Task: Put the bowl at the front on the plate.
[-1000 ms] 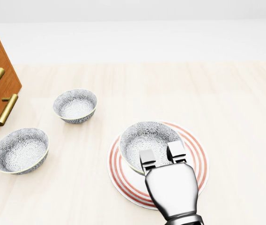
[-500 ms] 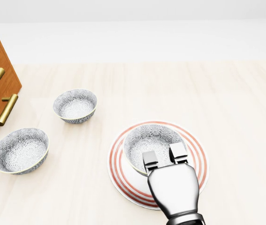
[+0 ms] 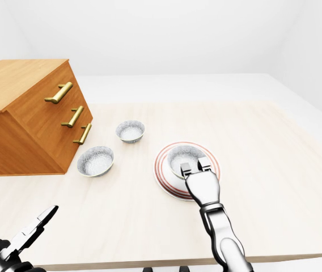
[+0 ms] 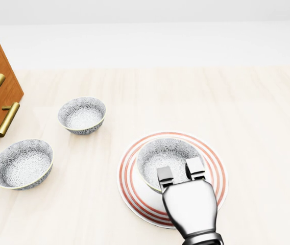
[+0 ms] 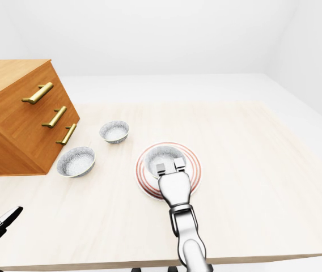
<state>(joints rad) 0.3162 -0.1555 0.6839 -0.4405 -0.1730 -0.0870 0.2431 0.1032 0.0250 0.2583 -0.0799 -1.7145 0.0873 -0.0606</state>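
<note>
A: What do the two eye views show that the head view can't?

B: The whole wooden dresser [image 3: 25,119] with its three gold handles [image 3: 59,92], and the near edge of the table [image 3: 274,187]. They also show the left hand [image 3: 11,246] low in the left corner. Its fingers are spread and it holds nothing. The head view only gets a bit of the dresser at its left edge.

A: And what does the head view show better?

B: The close things. The bowl [image 4: 168,153] sits on the plate [image 4: 135,196] with the red rings. The right hand [image 4: 188,204] comes up from the bottom. Two of its fingers [image 4: 164,176] are hooked over the bowl's near rim, gripping it.

A: Where are the other bowls?

B: The far bowl [image 4: 81,115] and the near bowl [image 4: 22,163] are on the table left of the plate, not touching it.

A: What changed from a second ago?

B: The bowl was up at the plate's top left, hanging over its rim. Now it is nearer the middle. The right hand slid a little down and right with it. The other bowls and the dresser stayed put
</note>
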